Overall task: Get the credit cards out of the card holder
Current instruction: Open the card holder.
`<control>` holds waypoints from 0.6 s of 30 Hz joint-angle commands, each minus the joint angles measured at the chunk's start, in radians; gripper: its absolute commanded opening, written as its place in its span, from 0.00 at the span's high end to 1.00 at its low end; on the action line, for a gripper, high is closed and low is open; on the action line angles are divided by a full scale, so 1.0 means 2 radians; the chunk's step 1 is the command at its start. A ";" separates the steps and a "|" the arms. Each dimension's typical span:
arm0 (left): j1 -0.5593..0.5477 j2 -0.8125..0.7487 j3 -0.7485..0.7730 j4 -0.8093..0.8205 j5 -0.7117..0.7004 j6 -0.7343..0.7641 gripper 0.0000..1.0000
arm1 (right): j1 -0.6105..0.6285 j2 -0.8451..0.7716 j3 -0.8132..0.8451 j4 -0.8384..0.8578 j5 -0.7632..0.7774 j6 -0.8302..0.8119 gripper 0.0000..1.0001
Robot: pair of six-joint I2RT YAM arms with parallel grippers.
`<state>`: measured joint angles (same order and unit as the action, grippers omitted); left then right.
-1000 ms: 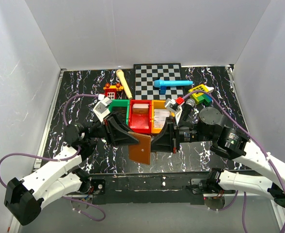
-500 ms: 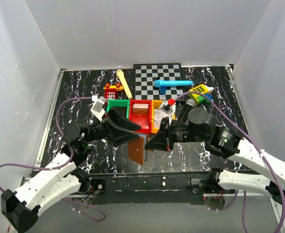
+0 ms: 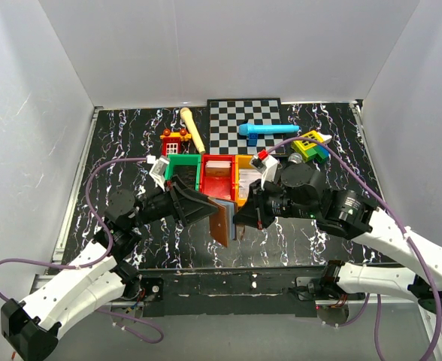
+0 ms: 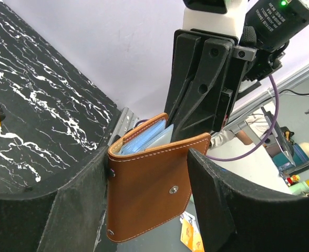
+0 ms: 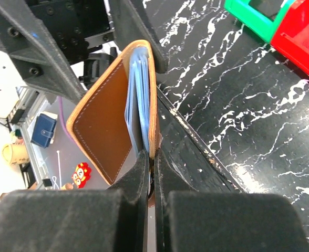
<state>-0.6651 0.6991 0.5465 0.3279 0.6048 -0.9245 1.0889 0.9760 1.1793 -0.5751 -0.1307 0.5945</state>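
Holding the card holder up on edge, off the table, at 6 o'clock of the red bin. My right gripper comes in from 3 o'clock, pressed together on one flap's edge; the right wrist view shows the fingers pinching brown leather. My left gripper sits at 9 o'clock, spread, with its jaws straddling the outer flap and gripping nothing. The holder gapes only slightly at 12 o'clock, with pale blue panels showing inside. I can't tell cards from panels. Progress: holder lifted and secured, no card out yet. Left to do: open it wider, pinch a card and pull it clear.
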 commanded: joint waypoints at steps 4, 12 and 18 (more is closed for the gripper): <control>-0.008 -0.010 -0.006 -0.024 -0.006 -0.001 0.42 | 0.000 0.027 0.044 -0.041 0.063 -0.002 0.99; -0.012 -0.011 -0.001 -0.058 -0.022 0.028 0.41 | 0.000 0.030 0.038 -0.024 0.047 0.000 0.99; -0.013 -0.017 -0.003 -0.071 -0.043 0.035 0.41 | 0.000 0.035 0.032 0.006 0.005 0.005 0.99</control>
<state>-0.6830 0.6903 0.5373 0.2169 0.5465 -0.8814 1.0897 1.0428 1.2285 -0.6563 -0.0929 0.5972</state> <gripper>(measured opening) 0.589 0.043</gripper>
